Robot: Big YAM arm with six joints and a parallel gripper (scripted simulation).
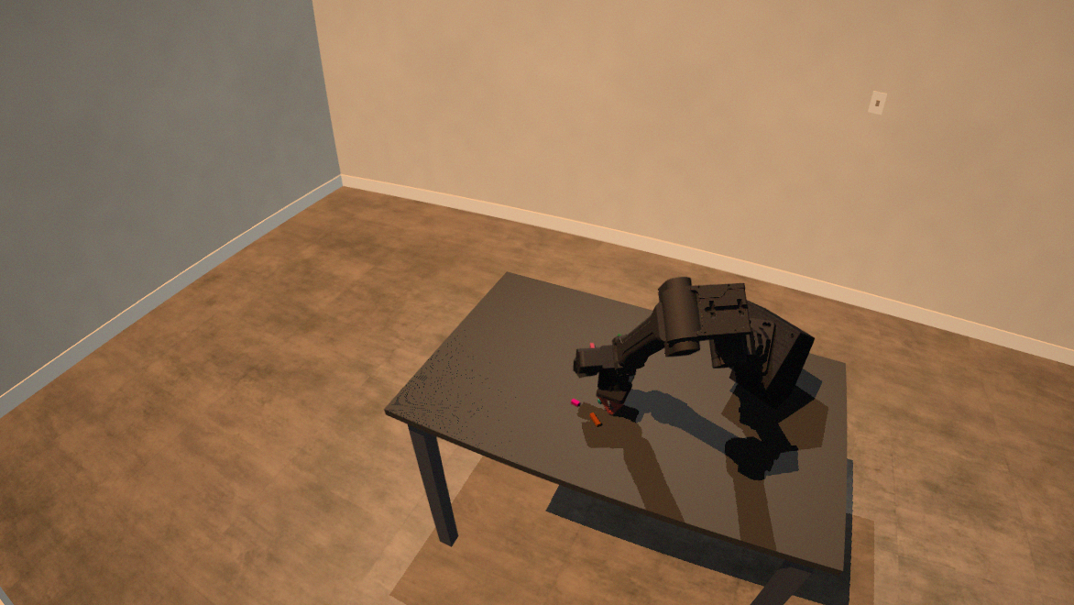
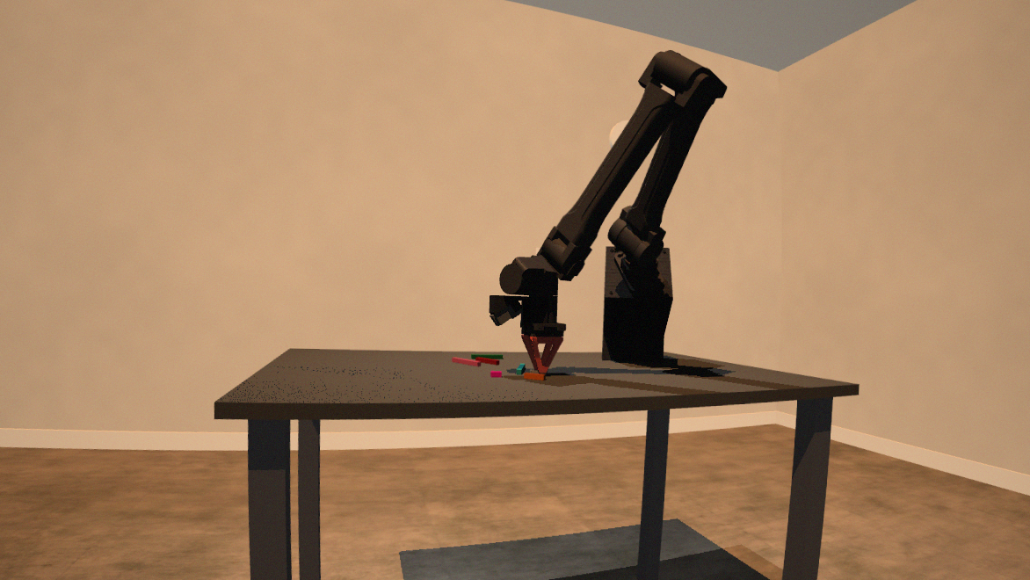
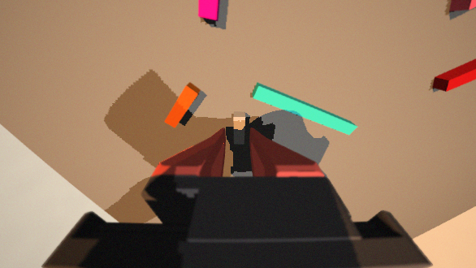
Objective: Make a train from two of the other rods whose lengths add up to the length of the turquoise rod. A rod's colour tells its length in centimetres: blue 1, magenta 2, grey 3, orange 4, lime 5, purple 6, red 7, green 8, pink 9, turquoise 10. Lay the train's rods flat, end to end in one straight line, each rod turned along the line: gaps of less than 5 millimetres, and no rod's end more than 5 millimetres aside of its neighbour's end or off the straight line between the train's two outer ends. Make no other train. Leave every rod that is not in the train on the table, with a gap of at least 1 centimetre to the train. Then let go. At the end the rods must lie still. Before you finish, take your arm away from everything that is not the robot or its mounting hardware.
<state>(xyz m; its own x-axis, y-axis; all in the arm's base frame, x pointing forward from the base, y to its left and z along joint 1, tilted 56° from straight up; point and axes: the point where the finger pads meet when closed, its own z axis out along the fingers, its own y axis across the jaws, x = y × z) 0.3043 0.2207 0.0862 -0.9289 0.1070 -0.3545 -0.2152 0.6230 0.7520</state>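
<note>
My gripper (image 1: 612, 409) (image 2: 541, 372) (image 3: 237, 133) is partly open, fingertips low over the table. A short pale rod, apparently the grey rod (image 3: 239, 122), shows between the fingertips in the wrist view, with a gap on both sides. The turquoise rod (image 2: 520, 368) (image 3: 305, 107) lies slanted just right of the fingers in the wrist view. The orange rod (image 1: 595, 419) (image 2: 533, 375) (image 3: 182, 105) lies to their left. The magenta rod (image 1: 575, 402) (image 2: 496, 374) (image 3: 209, 9) lies farther out. The red rod (image 2: 489, 360) (image 3: 460, 77), pink rod (image 2: 464, 361) and green rod (image 2: 487, 356) lie apart from these.
The table (image 1: 510, 330) (image 2: 324, 388) carries all the rods. The pink, red and green rods lie close together in the exterior view. The arm's base stands at the right of the table, and the arm hides part of the rod area in the top view.
</note>
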